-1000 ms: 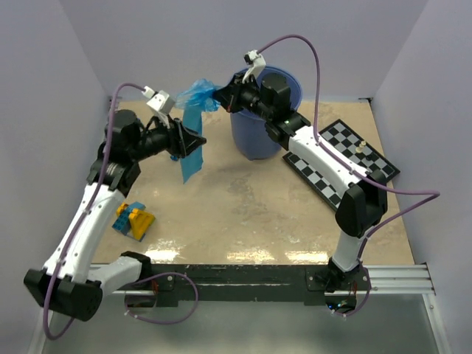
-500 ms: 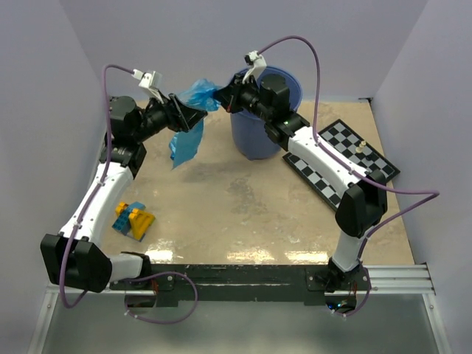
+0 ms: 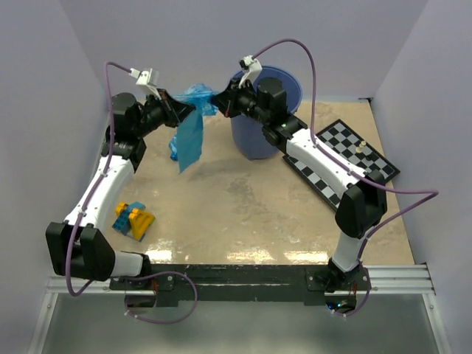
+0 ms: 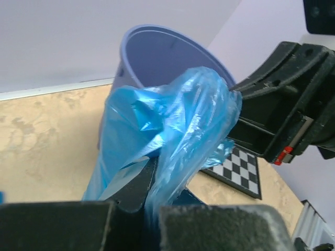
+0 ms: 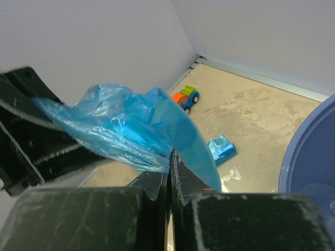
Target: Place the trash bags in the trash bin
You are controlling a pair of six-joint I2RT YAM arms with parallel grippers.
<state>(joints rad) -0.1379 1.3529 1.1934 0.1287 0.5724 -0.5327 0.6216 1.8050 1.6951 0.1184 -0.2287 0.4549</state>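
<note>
A crinkly blue trash bag is held in the air between both grippers, left of the trash bin, a round blue bucket. Its lower part hangs down as a flat sheet. My left gripper is shut on the bag's left side, with film bunched between its fingers. My right gripper is shut on the bag's other end, with its jaws pressed together. A second, folded trash bag lies on the table below. The bin's open mouth shows behind the bag.
A chessboard with a few pieces lies right of the bin. Toy blocks sit at the near left, and a small toy car stands by the back-left wall. Walls close in on three sides.
My left gripper has moved from the hanging sheet to the bunched top of the bag and shut on it. The right gripper has kept its hold and barely moved.
</note>
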